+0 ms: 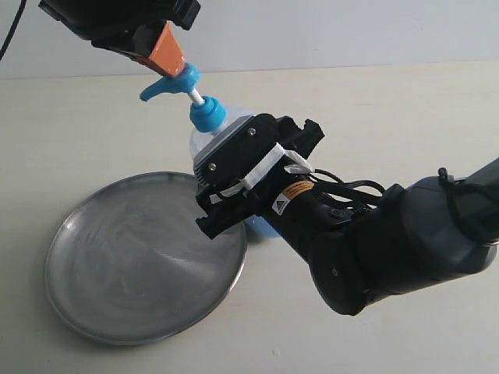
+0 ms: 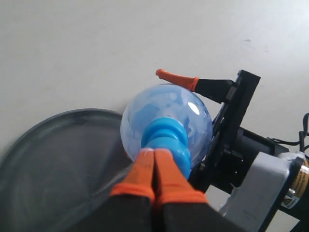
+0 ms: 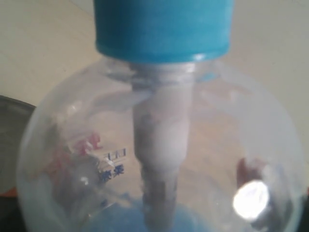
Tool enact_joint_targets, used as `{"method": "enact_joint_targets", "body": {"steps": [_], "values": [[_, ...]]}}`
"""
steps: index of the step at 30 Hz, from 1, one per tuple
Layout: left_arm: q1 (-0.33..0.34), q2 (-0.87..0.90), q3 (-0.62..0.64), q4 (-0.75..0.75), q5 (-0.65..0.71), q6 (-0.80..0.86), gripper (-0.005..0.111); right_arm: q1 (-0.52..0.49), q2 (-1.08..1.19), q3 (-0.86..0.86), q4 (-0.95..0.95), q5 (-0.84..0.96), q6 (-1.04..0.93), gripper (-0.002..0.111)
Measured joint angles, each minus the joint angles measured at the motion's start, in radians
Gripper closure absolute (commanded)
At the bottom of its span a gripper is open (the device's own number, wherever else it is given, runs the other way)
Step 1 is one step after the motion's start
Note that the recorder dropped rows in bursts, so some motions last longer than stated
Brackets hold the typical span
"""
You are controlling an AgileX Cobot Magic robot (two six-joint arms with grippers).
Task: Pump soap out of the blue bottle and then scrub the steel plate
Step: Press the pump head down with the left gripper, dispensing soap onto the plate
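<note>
The right gripper (image 1: pixel 234 178) hides most of the tall clear plastic pump bottle with blue head (image 1: pixel 209 117), clamping its body just beside the round dull steel plate (image 1: pixel 132 257) on the pale bench (image 1: pixel 405 101). The bottle's long axis tilts, its top leaning left in the exterior view and its spout pointing the same way. The left gripper (image 1: pixel 168 56), orange fingers (image 2: pixel 140 171) pressed together, touches the pump head.
</note>
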State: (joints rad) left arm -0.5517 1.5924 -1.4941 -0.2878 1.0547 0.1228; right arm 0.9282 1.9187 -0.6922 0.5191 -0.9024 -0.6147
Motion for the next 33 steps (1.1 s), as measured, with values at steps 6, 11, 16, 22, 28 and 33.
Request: {"method": "enact_joint_targets", "body": {"steps": [6, 11, 16, 22, 28, 33], "values": [[0.0, -0.002, 0.0, 0.0, 0.004, 0.0, 0.107, 0.0, 0.0, 0.0, -0.007, 0.002, 0.004, 0.108], [0.0, -0.003, 0.0, 0.0, 0.01, 0.0, 0.107, 0.0, 0.0, 0.0, -0.016, 0.004, 0.006, 0.108], [0.0, -0.003, 0.0, 0.0, 0.011, 0.0, 0.107, 0.0, 0.0, 0.0, -0.016, 0.004, 0.006, 0.108], [0.0, -0.003, 0.0, 0.0, 0.012, 0.0, 0.107, 0.0, 0.0, 0.0, -0.016, 0.004, 0.006, 0.108], [0.0, -0.003, 0.0, 0.0, 0.012, 0.0, 0.107, 0.0, 0.0, 0.0, -0.016, 0.004, 0.006, 0.108], [0.0, -0.003, 0.0, -0.002, 0.012, 0.0, 0.107, 0.0, 0.0, 0.0, -0.016, 0.004, 0.006, 0.108]]}}
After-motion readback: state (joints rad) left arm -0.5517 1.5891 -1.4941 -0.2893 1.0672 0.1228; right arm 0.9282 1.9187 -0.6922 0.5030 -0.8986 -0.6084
